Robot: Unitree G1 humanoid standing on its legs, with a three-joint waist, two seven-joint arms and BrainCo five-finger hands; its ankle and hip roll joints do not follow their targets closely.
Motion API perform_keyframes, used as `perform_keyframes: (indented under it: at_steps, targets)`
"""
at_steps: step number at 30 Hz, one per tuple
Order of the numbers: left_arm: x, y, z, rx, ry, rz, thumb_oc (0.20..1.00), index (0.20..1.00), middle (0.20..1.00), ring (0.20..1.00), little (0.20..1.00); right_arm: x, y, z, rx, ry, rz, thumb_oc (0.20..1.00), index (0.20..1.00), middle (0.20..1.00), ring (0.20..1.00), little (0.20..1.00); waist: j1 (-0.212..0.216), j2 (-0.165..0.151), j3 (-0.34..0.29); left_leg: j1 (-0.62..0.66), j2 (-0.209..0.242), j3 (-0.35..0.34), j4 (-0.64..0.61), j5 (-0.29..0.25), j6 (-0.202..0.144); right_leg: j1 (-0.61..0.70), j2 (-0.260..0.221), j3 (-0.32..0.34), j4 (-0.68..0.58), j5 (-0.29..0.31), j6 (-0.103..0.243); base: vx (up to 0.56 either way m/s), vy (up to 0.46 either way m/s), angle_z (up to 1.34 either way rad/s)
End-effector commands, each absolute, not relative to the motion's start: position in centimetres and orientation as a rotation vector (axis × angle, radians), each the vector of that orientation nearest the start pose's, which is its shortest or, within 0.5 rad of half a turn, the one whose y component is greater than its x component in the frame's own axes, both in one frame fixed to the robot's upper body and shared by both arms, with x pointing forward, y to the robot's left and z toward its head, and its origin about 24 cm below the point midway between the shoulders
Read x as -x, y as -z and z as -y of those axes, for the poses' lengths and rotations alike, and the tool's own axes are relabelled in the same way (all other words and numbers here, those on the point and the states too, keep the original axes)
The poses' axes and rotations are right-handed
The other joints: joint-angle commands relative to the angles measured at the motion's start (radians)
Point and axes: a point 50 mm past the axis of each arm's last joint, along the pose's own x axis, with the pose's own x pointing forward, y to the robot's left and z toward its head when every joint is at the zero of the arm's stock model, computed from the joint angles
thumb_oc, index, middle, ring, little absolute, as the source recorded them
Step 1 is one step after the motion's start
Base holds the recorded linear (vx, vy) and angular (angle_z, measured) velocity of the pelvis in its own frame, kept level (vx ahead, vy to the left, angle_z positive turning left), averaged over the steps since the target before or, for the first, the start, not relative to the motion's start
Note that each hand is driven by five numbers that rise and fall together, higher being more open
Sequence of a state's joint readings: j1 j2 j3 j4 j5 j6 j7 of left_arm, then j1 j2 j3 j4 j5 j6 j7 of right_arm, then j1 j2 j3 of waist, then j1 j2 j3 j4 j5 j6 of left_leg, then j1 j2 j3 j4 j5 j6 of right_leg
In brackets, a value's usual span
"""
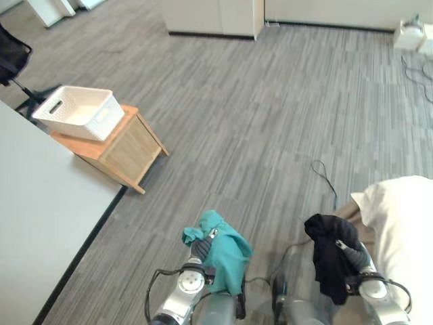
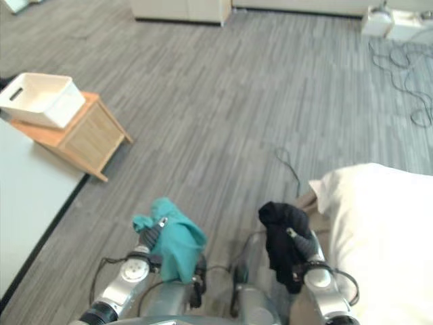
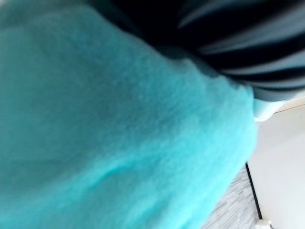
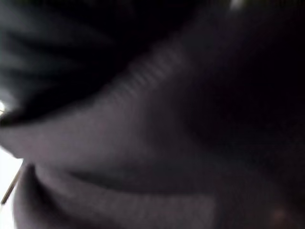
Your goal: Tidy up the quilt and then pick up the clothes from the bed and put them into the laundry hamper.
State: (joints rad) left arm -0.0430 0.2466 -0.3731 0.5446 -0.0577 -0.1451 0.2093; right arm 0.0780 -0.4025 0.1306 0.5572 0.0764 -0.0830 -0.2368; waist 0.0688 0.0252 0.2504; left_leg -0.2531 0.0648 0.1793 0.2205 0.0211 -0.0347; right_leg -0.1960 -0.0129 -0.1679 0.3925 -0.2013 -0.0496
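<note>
Clothes are off the bed and held by both hands, low in the frame over the grey striped carpet floor (image 1: 257, 115). One crumpled teal fabric garment (image 1: 223, 247) drapes over the left hand (image 1: 201, 248) at lower centre-left; dark parts of that hand show at the cloth's edge, with the fabric bunched around them, so the hand is taken as closed on the garment. The left wrist view shows the same teal cloth (image 3: 119, 124) pressed close against the hand's dark ribbed cover. One bunched black fabric garment (image 1: 330, 254) hangs from the right hand (image 1: 352, 254) at lower centre-right; the fingers appear closed on it.

White rectangular plastic laundry hamper with slotted handles (image 1: 76, 112) stands at upper left of the frame, on top of a small light-wood cabinet (image 1: 125, 149), well apart from both hands. White quilt (image 1: 402, 230) lies on the bed at lower right, just beside the black garment.
</note>
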Motion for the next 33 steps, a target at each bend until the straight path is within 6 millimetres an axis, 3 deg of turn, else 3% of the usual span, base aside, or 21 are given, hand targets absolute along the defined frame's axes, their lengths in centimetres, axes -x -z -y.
perform_keyframes:
  at_steps: [1,4,5,6,7,8,9,10,11,12,13,14,16,19,21,23,26,29,31,32,33]
  targets:
    - [-24.7,3.9,-15.1,-0.350,0.084,-0.231,0.200,0.200,0.200,0.200,0.200,-21.0,3.2,26.5,0.461,0.241,-0.329,0.200,0.200,0.200,0.200,0.200,0.015,-0.043,-0.025,-0.043,-0.025,0.064,-0.173,0.009,-0.024,0.444,-0.019,-0.031,-0.456,-0.015,0.146,0.89,0.058,0.28]
    - [-24.6,4.3,-15.7,-0.349,0.051,-0.253,0.200,0.200,0.200,0.200,0.200,-18.1,5.2,25.2,0.403,0.201,-0.400,0.200,0.200,0.200,0.200,0.200,0.009,-0.070,-0.038,0.009,-0.054,0.092,-0.176,0.024,0.017,0.448,-0.030,-0.007,-0.282,0.036,0.190,0.62,0.125,0.15]
    - [-24.8,4.3,-15.7,-0.342,0.044,-0.262,0.200,0.200,0.200,0.200,0.200,-17.7,5.7,25.0,0.402,0.182,-0.422,0.200,0.200,0.200,0.200,0.200,0.001,-0.079,-0.034,0.036,-0.074,0.101,-0.171,0.002,0.038,0.405,-0.046,0.005,-0.135,0.128,0.242,0.56,0.233,0.23]
    - [-25.2,4.0,-15.6,-0.335,0.043,-0.254,0.200,0.200,0.200,0.200,0.200,-17.3,5.8,25.0,0.428,0.148,-0.437,0.200,0.200,0.200,0.200,0.200,-0.038,-0.060,-0.010,0.139,-0.090,0.108,-0.198,-0.033,0.063,0.304,-0.098,-0.007,0.111,0.289,0.311,0.56,0.235,-0.06]
    - [-25.2,4.0,-15.6,-0.334,0.043,-0.254,0.200,0.200,0.200,0.200,0.200,-17.3,5.8,25.0,0.428,0.148,-0.437,0.200,0.200,0.200,0.200,0.200,-0.035,-0.057,-0.012,0.137,-0.086,0.110,-0.199,-0.032,0.063,0.301,-0.094,-0.005,0.109,0.293,0.311,0.87,0.308,-0.30]
    - [-25.8,3.2,-15.9,-0.351,0.039,-0.219,0.200,0.200,0.200,0.200,0.200,-16.9,5.5,25.3,0.459,0.126,-0.427,0.200,0.200,0.200,0.200,0.200,-0.083,-0.001,0.019,0.256,-0.073,0.084,-0.257,-0.054,0.081,0.173,-0.083,0.007,0.324,0.308,0.298,0.51,0.158,-0.43]
    - [-25.8,3.2,-15.9,-0.350,0.039,-0.219,0.200,0.200,0.200,0.200,0.200,-16.9,5.5,25.3,0.460,0.126,-0.426,0.200,0.200,0.200,0.200,0.200,-0.081,0.000,0.018,0.255,-0.072,0.085,-0.259,-0.052,0.081,0.170,-0.082,0.008,0.325,0.309,0.297,0.76,0.197,-0.10]
    - [-25.7,3.2,-15.6,-0.354,0.044,-0.214,0.200,0.200,0.200,0.200,0.200,-16.9,5.5,25.1,0.462,0.119,-0.421,0.200,0.200,0.200,0.200,0.200,-0.106,0.024,0.036,0.305,-0.066,0.054,-0.292,-0.058,0.077,0.092,-0.057,0.013,0.365,0.254,0.281,0.66,0.012,0.19]
    - [-26.0,3.2,-14.9,-0.358,0.060,-0.209,0.200,0.200,0.200,0.200,0.200,-16.7,5.6,24.7,0.449,0.109,-0.421,0.200,0.200,0.200,0.200,0.200,-0.155,0.048,0.052,0.364,-0.062,0.013,-0.308,-0.079,0.055,-0.023,-0.013,0.020,0.260,0.201,0.256,0.68,0.011,0.18]
    - [-26.0,3.2,-14.9,-0.357,0.061,-0.209,0.200,0.200,0.200,0.200,0.200,-16.7,5.6,24.8,0.450,0.109,-0.421,0.200,0.200,0.200,0.200,0.200,-0.163,0.047,0.054,0.368,-0.064,0.006,-0.308,-0.082,0.055,-0.017,-0.017,0.014,0.262,0.194,0.257,0.89,-0.138,0.41]
    - [-26.5,3.3,-14.0,-0.359,0.088,-0.215,0.200,0.200,0.200,0.200,0.200,-16.6,5.8,24.8,0.439,0.117,-0.434,0.200,0.200,0.200,0.200,0.200,-0.203,0.057,0.053,0.409,-0.068,-0.032,-0.308,-0.109,0.033,-0.050,-0.017,0.023,0.073,0.158,0.236,0.78,-0.205,0.64]
    - [-26.8,3.2,-13.9,-0.363,0.093,-0.211,0.200,0.200,0.200,0.200,0.200,-16.6,6.0,25.2,0.443,0.127,-0.447,0.200,0.200,0.200,0.200,0.200,-0.224,0.058,0.050,0.443,-0.072,-0.057,-0.308,-0.143,0.017,-0.073,-0.051,0.040,-0.151,0.164,0.230,1.00,-0.300,1.08]
    - [-27.1,3.2,-13.5,-0.371,0.106,-0.209,0.200,0.200,0.200,0.200,0.200,-16.6,6.0,25.5,0.452,0.140,-0.454,0.200,0.200,0.200,0.200,0.200,-0.252,0.070,0.049,0.488,-0.051,-0.081,-0.308,-0.178,-0.011,-0.114,-0.124,0.078,-0.379,0.223,0.241,0.66,-0.227,1.19]
    - [-26.7,4.3,-13.9,-0.361,0.082,-0.258,0.200,0.200,0.200,0.200,0.200,-16.2,6.1,24.9,0.473,0.106,-0.469,0.200,0.200,0.200,0.200,0.200,-0.252,0.081,0.043,0.581,-0.007,-0.085,-0.255,-0.198,-0.049,-0.123,-0.163,0.028,-0.400,0.266,0.252,0.86,-0.332,0.90]
    - [-25.7,5.1,-13.6,-0.311,0.071,-0.301,0.200,0.200,0.200,0.200,0.200,-16.1,6.4,24.5,0.482,0.075,-0.479,0.200,0.200,0.200,0.200,0.200,-0.256,0.086,0.038,0.529,0.025,-0.095,0.020,-0.055,-0.084,-0.064,-0.137,0.031,-0.364,0.284,0.200,0.68,-0.425,0.49]
    - [-25.8,5.2,-13.0,-0.271,0.078,-0.315,0.200,0.200,0.200,0.200,0.200,-17.2,5.8,24.3,0.495,0.058,-0.448,0.200,0.200,0.200,0.200,0.200,-0.219,0.045,0.057,0.363,0.043,-0.103,0.401,0.084,-0.079,0.020,-0.124,0.035,-0.361,0.264,0.139,0.62,-0.518,0.63]
    - [-26.2,4.8,-12.8,-0.271,0.067,-0.297,0.200,0.200,0.200,0.200,0.200,-18.7,4.9,24.5,0.547,0.040,-0.404,0.200,0.200,0.200,0.200,0.200,-0.151,-0.003,0.085,0.191,0.035,-0.089,0.613,0.036,-0.042,0.161,-0.115,0.021,-0.415,0.214,0.102,0.53,-0.370,-0.26]
    - [-25.9,4.7,-12.8,-0.277,0.063,-0.285,0.200,0.200,0.200,0.200,0.200,-19.8,4.8,23.9,0.571,0.020,-0.387,0.200,0.200,0.200,0.200,0.200,-0.104,-0.007,0.090,0.089,-0.005,-0.055,0.562,-0.022,-0.048,0.249,-0.105,0.016,-0.455,0.175,0.112,0.70,-0.145,-0.32]
    - [-25.0,4.6,-13.0,-0.258,0.050,-0.271,0.200,0.200,0.200,0.200,0.200,-20.6,4.8,22.5,0.616,-0.035,-0.373,0.200,0.200,0.200,0.200,0.200,-0.032,0.008,0.047,0.017,-0.024,0.048,0.218,-0.036,-0.020,0.339,-0.061,0.005,-0.464,0.101,0.123,1.01,-0.109,-0.23]
    - [-24.2,5.4,-12.9,-0.262,0.054,-0.305,0.200,0.200,0.200,0.200,0.200,-21.0,5.0,22.1,0.634,-0.036,-0.371,0.200,0.200,0.200,0.200,0.200,-0.004,0.022,0.023,0.014,0.009,0.232,-0.035,0.010,-0.032,0.407,-0.019,-0.044,-0.453,0.036,0.128,0.80,-0.083,-0.13]
    - [-24.2,5.4,-12.8,-0.262,0.054,-0.306,0.200,0.200,0.200,0.200,0.200,-21.0,5.0,22.1,0.634,-0.036,-0.372,0.200,0.200,0.200,0.200,0.200,-0.001,0.017,0.025,0.028,0.000,0.238,-0.056,0.019,-0.032,0.409,-0.026,-0.042,-0.451,0.033,0.130,0.81,-0.077,0.04]
